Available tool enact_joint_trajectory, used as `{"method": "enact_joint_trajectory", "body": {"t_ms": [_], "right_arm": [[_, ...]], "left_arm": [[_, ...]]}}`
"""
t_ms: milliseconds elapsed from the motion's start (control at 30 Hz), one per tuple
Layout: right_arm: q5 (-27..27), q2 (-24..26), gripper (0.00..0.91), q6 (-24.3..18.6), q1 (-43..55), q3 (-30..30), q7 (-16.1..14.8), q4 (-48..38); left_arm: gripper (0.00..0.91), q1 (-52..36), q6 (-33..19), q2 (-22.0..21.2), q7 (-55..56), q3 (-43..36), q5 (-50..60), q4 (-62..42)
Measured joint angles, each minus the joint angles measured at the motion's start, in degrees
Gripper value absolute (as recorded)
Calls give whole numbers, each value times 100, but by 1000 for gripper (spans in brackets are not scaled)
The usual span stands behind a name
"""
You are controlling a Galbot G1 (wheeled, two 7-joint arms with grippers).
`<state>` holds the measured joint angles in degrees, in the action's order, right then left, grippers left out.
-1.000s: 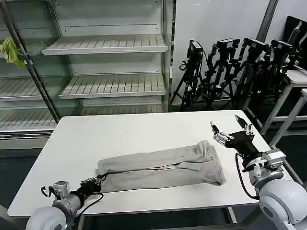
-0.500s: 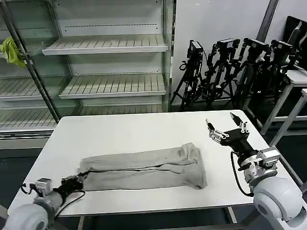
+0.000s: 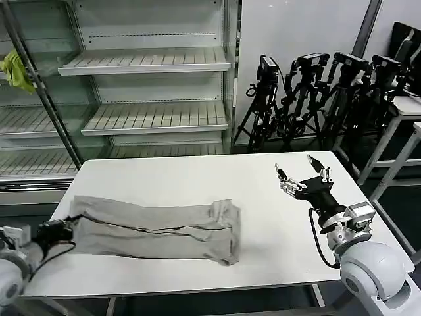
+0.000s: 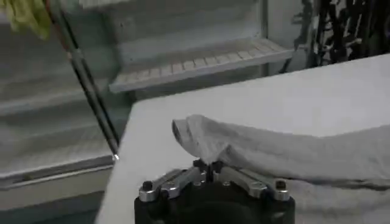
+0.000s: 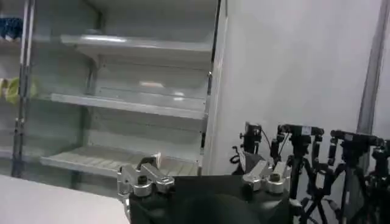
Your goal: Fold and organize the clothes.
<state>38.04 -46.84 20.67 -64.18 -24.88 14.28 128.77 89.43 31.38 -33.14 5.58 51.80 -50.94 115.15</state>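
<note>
A light grey cloth [image 3: 154, 228], folded into a long strip, lies across the left and middle of the white table [image 3: 197, 174]. My left gripper [image 3: 60, 228] is at the table's left edge, shut on the strip's left end. In the left wrist view the fingertips [image 4: 208, 165] pinch a fold of the grey cloth [image 4: 268, 152]. Above the table's right side, well clear of the cloth, my right gripper [image 3: 301, 175] hangs open and holds nothing. In the right wrist view its spread fingers [image 5: 141, 175] point at the shelves.
An empty metal shelf unit [image 3: 145, 62] stands behind the table, with a yellow-green rag [image 3: 16, 70] hanging at its left. Black camera tripods [image 3: 316, 92] crowd the back right. Another white table [image 3: 411, 108] stands at the far right.
My left gripper has pulled the cloth strip leftward across the table, from the middle-right to the left edge. The right gripper drifted slightly left and stayed open.
</note>
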Motion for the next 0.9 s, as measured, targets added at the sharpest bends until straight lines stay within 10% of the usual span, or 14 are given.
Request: {"method": "enact_joint_trajectory", "body": {"t_ms": [900], "right_arm": [[-73, 166, 907, 105, -105, 74, 94, -45]], "left_arm": [[40, -127, 145, 398, 48, -642, -295, 1355]]}}
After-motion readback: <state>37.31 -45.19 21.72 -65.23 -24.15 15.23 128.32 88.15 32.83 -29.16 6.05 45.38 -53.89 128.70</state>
